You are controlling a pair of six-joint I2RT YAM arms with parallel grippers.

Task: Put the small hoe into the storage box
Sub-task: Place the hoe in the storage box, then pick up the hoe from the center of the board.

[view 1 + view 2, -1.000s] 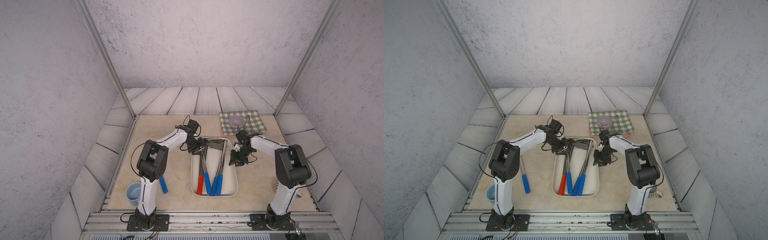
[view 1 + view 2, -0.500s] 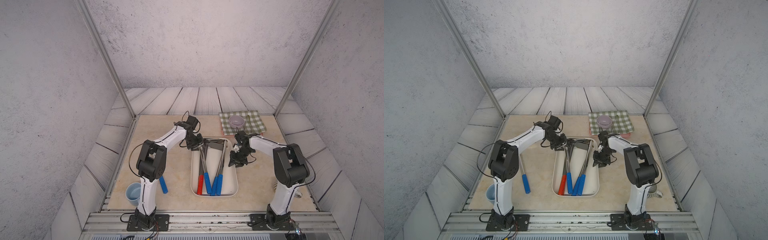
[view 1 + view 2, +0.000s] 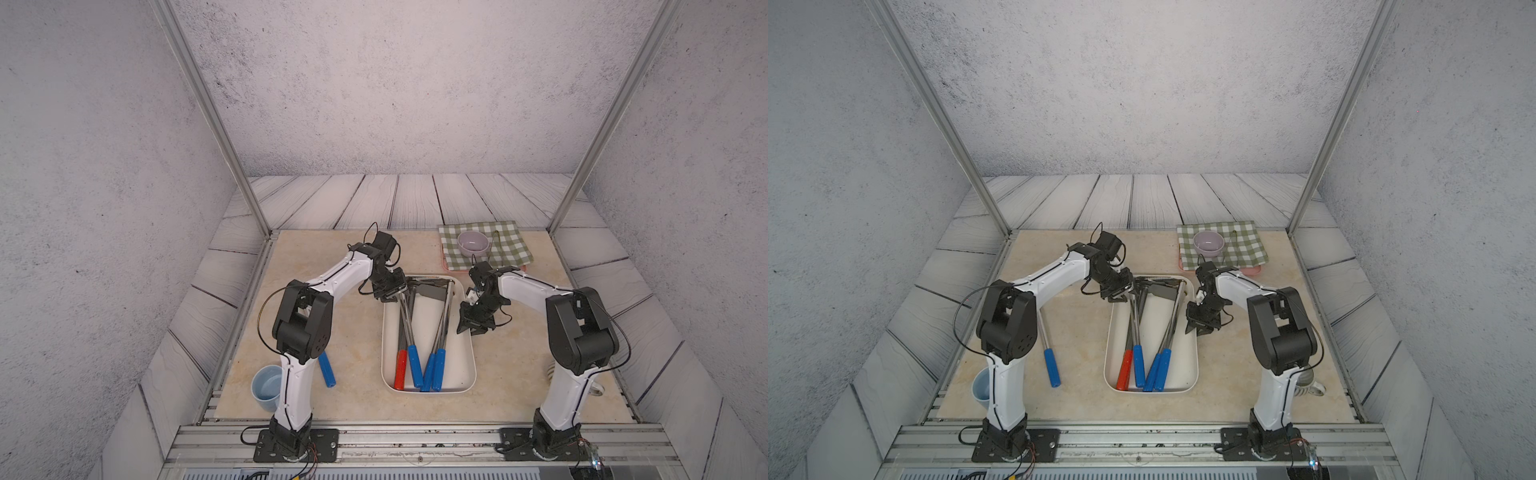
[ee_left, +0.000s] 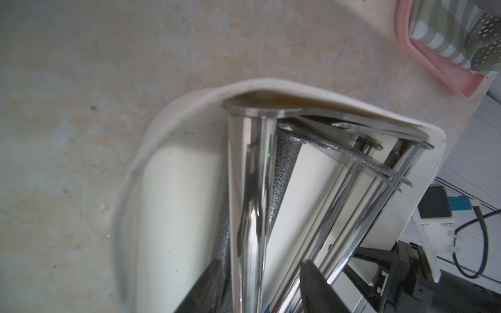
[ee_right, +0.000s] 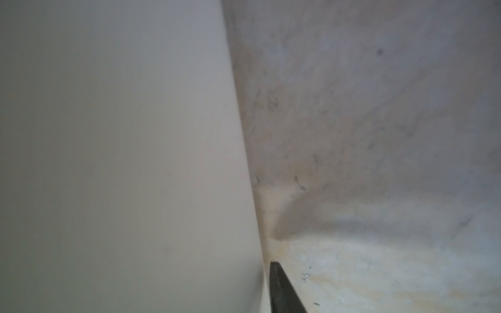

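The storage box (image 3: 428,390) (image 3: 1150,390) is a cream-white tray at the middle of the table, with several long tools lying in it. The small hoe (image 4: 252,189) has a chrome shaft (image 3: 405,324) and lies inside along the left side. Its flat head rests against the far wall. My left gripper (image 3: 392,293) (image 4: 260,263) hangs over the far left corner, open, one finger on each side of that shaft with gaps. My right gripper (image 3: 471,330) is low at the box's right wall (image 5: 135,162). One of its fingers (image 5: 282,290) stands just outside the wall; the other is hidden.
Other tools with a red handle (image 3: 400,370) and blue handles (image 3: 434,370) share the box. A blue-handled tool (image 3: 326,370) lies on the table behind my left arm. A pale blue cup (image 3: 267,386) stands front left. A pink tray with checked cloth (image 3: 507,249) and bowl (image 3: 473,243) sits back right.
My left gripper has shifted slightly around the box's far left corner. The tools in the box and my right gripper stay where they were.
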